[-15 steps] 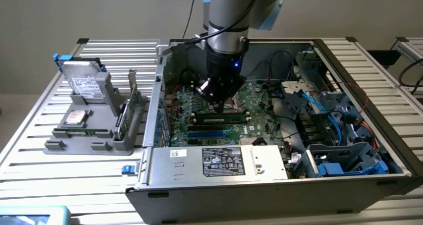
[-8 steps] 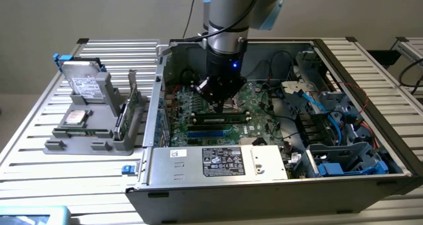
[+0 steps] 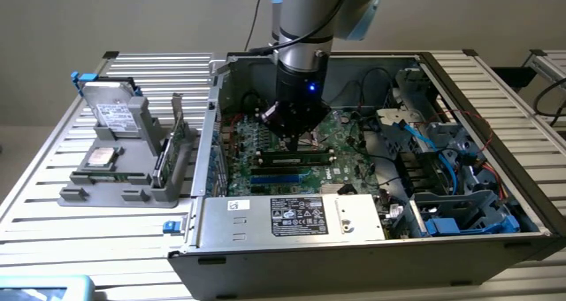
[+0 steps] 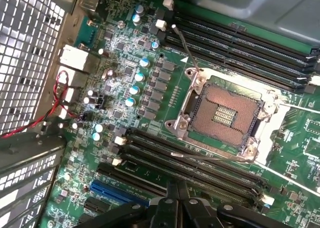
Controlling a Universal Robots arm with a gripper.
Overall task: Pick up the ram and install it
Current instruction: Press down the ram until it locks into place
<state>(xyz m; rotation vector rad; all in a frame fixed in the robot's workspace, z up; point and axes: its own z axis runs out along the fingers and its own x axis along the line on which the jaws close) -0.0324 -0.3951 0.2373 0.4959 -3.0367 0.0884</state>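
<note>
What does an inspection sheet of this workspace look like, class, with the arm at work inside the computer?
Surface: slatted metal table carrying everything.
Job's things: ram; whether it is fully seated in a motherboard slot cannot be told.
Clutter: grey holder with spare parts and a drive stand at the exterior view's left.
Grippers: end effector is down inside the case, fingers together; contact with the ram cannot be told.
Cables: blue cables at the exterior view's right; red wire by the case wall.
Surroundings: open computer case, plain wall behind.
</note>
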